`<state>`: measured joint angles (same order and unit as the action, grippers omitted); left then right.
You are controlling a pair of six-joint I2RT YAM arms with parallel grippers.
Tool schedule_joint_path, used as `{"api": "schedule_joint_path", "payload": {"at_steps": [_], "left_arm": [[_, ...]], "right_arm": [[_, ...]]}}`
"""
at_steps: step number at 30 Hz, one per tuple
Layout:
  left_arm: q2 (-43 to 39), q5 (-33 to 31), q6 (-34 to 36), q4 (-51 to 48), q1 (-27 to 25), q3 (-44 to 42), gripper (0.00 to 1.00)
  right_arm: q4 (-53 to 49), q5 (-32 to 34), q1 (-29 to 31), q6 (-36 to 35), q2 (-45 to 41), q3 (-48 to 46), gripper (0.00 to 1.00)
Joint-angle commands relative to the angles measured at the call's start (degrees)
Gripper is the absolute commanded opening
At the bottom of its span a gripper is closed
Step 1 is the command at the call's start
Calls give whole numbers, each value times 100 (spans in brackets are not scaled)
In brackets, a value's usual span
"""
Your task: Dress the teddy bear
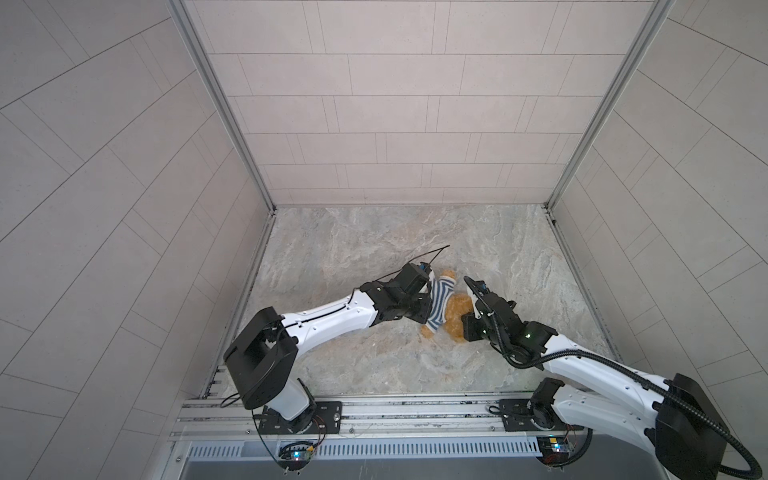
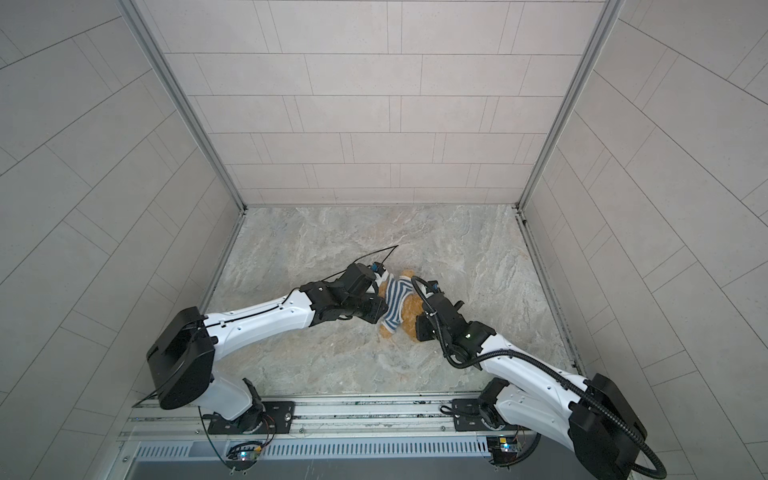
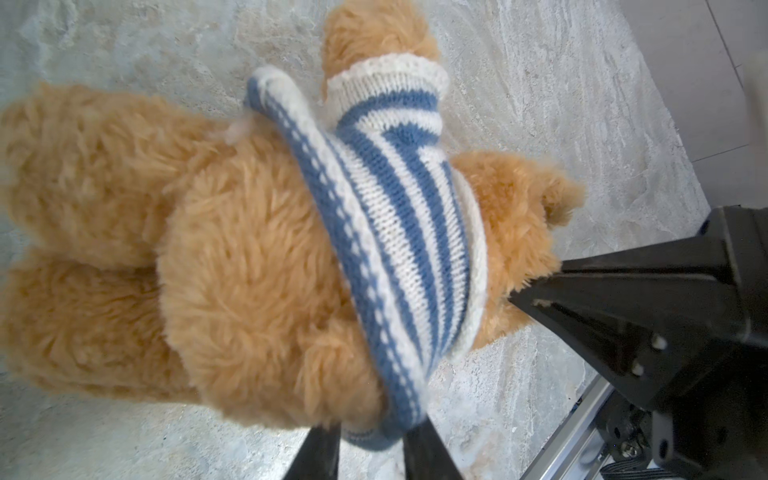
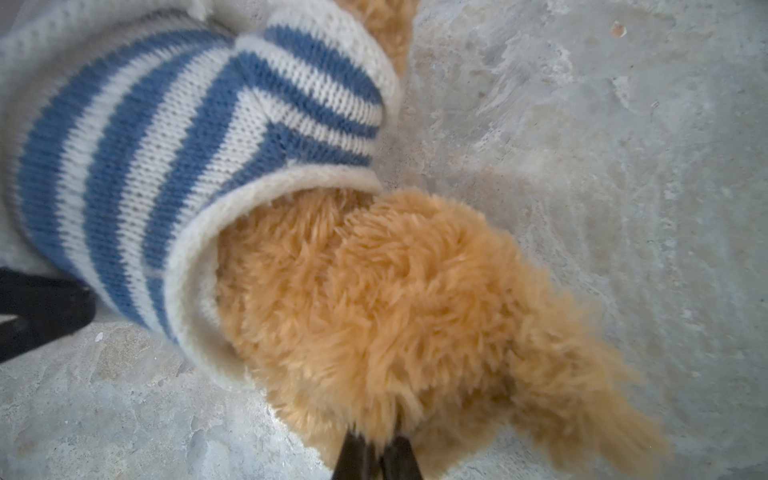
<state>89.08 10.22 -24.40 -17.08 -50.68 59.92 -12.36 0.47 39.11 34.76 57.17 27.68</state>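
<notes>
Grey veined stone forms the tabletop (image 1: 374, 249), boxed in by pale tiled walls (image 1: 395, 104) on the left, right and far sides, with an aluminium rail (image 1: 415, 409) along the near edge. The teddy bear (image 1: 455, 313) lies near the middle, crowded from both sides by the arms, whose black wrists cover part of it in both top views. The left gripper (image 3: 370, 440) has its jaws open on either side of the hem of the striped shirt (image 3: 399, 216). The right gripper (image 4: 376, 453) has its jaws shut, with the tips sunk into fur at the head end. The bear is fluffy and golden-brown. The blue-and-white knit is bunched round its chest, one paw (image 3: 374, 37) pokes out of a sleeve, and the belly and legs are bare. Its face does not show in any view. Whether the right jaws pinch any fur cannot be made out, and both wrist views are soft with blur.
</notes>
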Motion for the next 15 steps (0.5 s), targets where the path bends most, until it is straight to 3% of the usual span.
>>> {"api": "schedule_joint_path", "payload": {"at_steps": [1, 8, 15], "left_arm": [[-32, -244, 26, -40, -31, 75, 21], [-401, -363, 81, -224, -21, -140, 1], [-1308, -66, 135, -446, 243, -857, 0]], "right_arm": [[-116, 113, 44, 44, -172, 76, 0], [-473, 268, 44, -74, -517, 145, 0], [-1047, 425, 53, -101, -1058, 178, 0]]}}
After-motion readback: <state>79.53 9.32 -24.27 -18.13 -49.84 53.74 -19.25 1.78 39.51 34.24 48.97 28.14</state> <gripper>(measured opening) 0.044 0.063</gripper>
